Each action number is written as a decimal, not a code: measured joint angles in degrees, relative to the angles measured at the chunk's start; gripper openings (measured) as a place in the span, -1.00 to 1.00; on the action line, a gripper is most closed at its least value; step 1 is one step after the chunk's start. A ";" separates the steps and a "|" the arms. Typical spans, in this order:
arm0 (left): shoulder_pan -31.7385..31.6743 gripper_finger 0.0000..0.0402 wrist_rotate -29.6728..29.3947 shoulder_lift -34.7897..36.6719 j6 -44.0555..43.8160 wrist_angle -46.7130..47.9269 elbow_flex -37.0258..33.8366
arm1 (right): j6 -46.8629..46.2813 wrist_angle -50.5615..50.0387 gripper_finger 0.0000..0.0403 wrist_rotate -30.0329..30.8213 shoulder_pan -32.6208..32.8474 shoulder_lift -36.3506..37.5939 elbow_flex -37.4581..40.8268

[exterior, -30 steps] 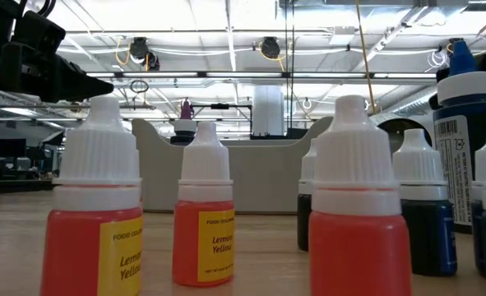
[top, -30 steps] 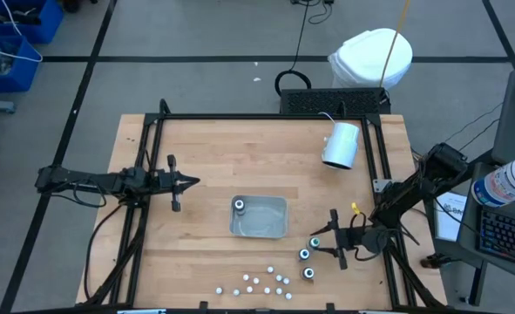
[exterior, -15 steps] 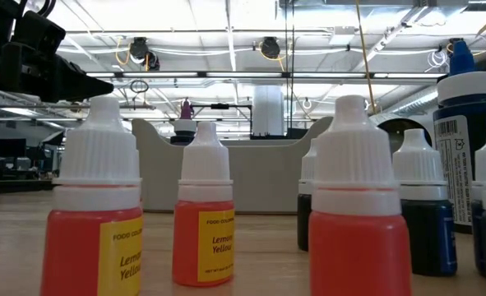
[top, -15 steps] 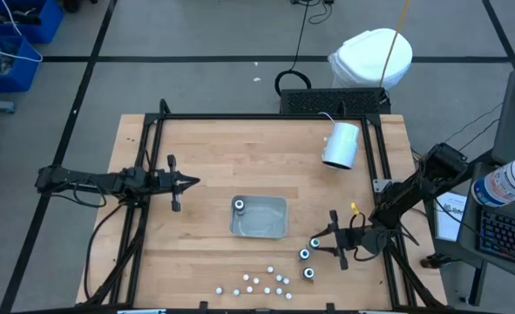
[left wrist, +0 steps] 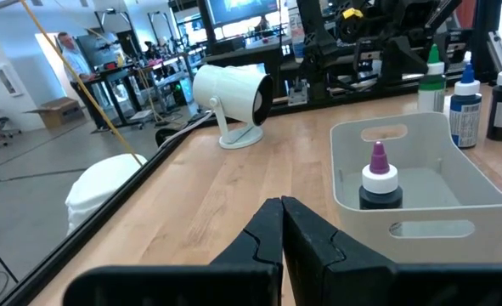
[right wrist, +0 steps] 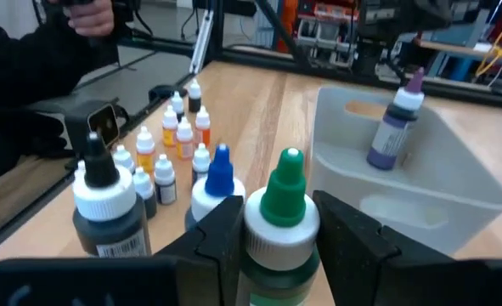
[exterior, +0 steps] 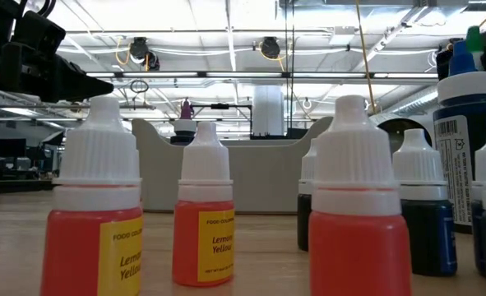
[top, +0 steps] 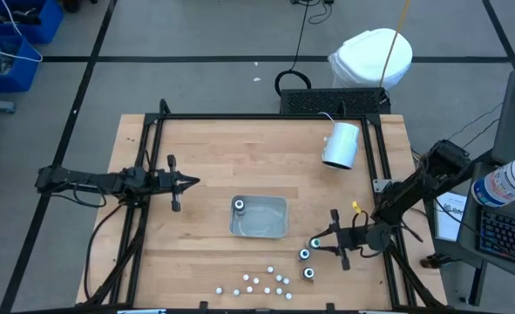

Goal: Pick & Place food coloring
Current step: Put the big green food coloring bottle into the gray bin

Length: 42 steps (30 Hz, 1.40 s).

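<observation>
The food coloring bottles stand near the table's front right. My right gripper (top: 320,244) (right wrist: 282,236) is shut on a green-capped one (right wrist: 283,208) (top: 315,243). A blue-capped bottle (right wrist: 219,177) and a black-capped one (right wrist: 106,204) stand upright on the table beside it. A purple-capped bottle (top: 239,206) (left wrist: 378,178) stands in the grey bin (top: 270,228). My left gripper (top: 190,181) (left wrist: 282,228) is shut and holds nothing, at the table's left, pointing toward the bin. My right gripper pinches the green-capped bottle between its two fingers (right wrist: 221,229), at the white collar (right wrist: 281,231) just under the green cap. The fingers come about level from the table's right side. The bottle stands upright in the hold; the fingers hide its base.
Several small orange, yellow and dark bottles (top: 257,283) (exterior: 203,214) stand by the near edge. A white lamp-like cylinder (top: 342,144) lies at the far right. A black frame (top: 257,117) borders the table. Bare wood lies between bin and left gripper.
The green-capped bottle has come up a little in my right gripper: in the low view its green tip now shows above the blue bottle's tip, where it did not before. My left arm has kept still.
</observation>
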<state>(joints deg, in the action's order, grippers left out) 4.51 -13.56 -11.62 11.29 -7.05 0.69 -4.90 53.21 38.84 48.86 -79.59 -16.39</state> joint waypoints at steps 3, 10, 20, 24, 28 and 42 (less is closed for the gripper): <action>0.02 -0.95 0.00 0.00 0.30 0.00 0.00 | 1.77 -0.13 -0.43 0.01 0.00 1.96 -0.01; 0.02 -0.95 0.00 0.00 0.44 0.00 0.00 | 3.05 -3.88 -0.42 0.03 0.00 8.02 -0.01; 0.00 -0.95 0.00 0.00 0.26 -0.02 0.00 | 3.06 -9.24 -0.44 0.30 -0.17 16.70 -0.01; 0.02 -0.95 0.00 0.00 0.26 -0.02 0.00 | 4.19 -9.10 -0.43 0.30 -1.93 18.74 -0.01; 0.00 -0.95 0.00 0.00 0.05 -0.02 0.00 | 5.47 -9.01 -0.45 0.21 -5.09 20.66 -0.10; 0.00 -0.95 -0.02 0.00 -2.43 -0.04 0.00 | 3.11 -28.55 -0.42 -8.04 -15.49 16.48 -16.95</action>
<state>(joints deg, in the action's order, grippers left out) 4.51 -13.58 -11.62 8.86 -7.09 0.69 -1.79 24.66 30.80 33.37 -63.11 -33.34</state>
